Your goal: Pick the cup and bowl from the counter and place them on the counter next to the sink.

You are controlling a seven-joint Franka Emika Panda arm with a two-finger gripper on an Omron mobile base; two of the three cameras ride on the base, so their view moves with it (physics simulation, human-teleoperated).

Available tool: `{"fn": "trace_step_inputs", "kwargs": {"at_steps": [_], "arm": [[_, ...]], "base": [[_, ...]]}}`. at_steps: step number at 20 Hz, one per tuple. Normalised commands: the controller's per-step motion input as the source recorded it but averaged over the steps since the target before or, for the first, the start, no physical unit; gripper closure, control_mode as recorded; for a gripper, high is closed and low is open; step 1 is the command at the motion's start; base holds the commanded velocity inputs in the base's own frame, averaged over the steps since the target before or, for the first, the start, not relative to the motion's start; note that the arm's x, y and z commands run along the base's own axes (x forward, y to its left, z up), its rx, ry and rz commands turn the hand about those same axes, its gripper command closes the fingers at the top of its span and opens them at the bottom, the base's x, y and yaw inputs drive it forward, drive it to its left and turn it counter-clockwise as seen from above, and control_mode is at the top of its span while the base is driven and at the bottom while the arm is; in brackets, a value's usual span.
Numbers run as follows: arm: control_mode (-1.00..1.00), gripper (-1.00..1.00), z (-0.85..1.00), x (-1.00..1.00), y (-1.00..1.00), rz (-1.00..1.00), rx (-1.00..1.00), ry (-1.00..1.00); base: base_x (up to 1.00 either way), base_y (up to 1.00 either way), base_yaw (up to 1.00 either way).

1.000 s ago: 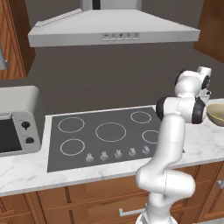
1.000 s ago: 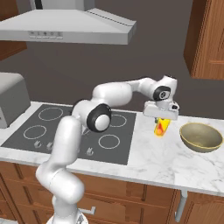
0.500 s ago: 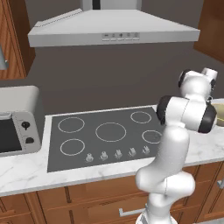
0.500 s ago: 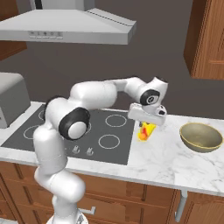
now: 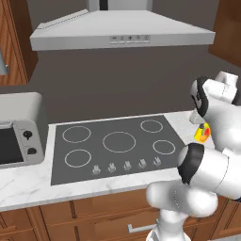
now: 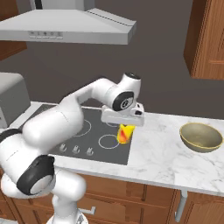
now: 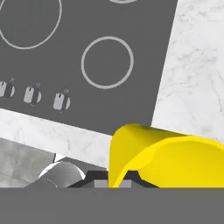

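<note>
You face a kitchen wall with a grey range hood (image 5: 122, 28) in the upper part of the left base view and wooden cabinets (image 6: 205, 39) in the upper right of the right base view. Below lies the white marble counter (image 6: 170, 157), and set into it the dark cooktop (image 5: 115, 143) with ring burners and a row of knobs (image 7: 33, 94) along its front edge. A toaster oven (image 5: 16, 134) sits at the left edge of the left base view.

In the centre of the right base view, the gripper (image 6: 124, 124) hangs above the right edge of the cooktop, clenched on a yellow cup (image 6: 126, 133) with an orange-red patch. The cup is clear of the surface and points downward. In the hand view the cup (image 7: 162, 157) takes up the lower right, with cooktop and marble beyond it. In the left base view the cup (image 5: 202, 133) shows at the right, partly behind the arm.

The olive-tan bowl (image 6: 201, 137) rests upright on the counter at the right of the right base view, well apart from the cup.
</note>
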Motion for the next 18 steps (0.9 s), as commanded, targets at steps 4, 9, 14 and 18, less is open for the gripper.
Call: {"fn": "trace_step_inputs", "kwargs": {"at_steps": [4, 9, 14, 18], "arm": [[-1.0, 1.0, 0.4, -0.88, 0.65, 0.0, -0.1, -0.07], [-1.0, 1.0, 0.16, -0.58, 0.69, 0.0, -0.01, -0.17], [-1.0, 1.0, 0.28, -0.17, 0.71, 0.0, 0.0, -0.23], [-1.0, 1.0, 0.44, -0.34, 0.59, 0.0, -0.08, -0.09]], "base": [[0.0, 0.0, 0.0], [0.0, 0.0, 0.0], [0.0, 0.0, 0.0], [0.0, 0.0, 0.0]]}}
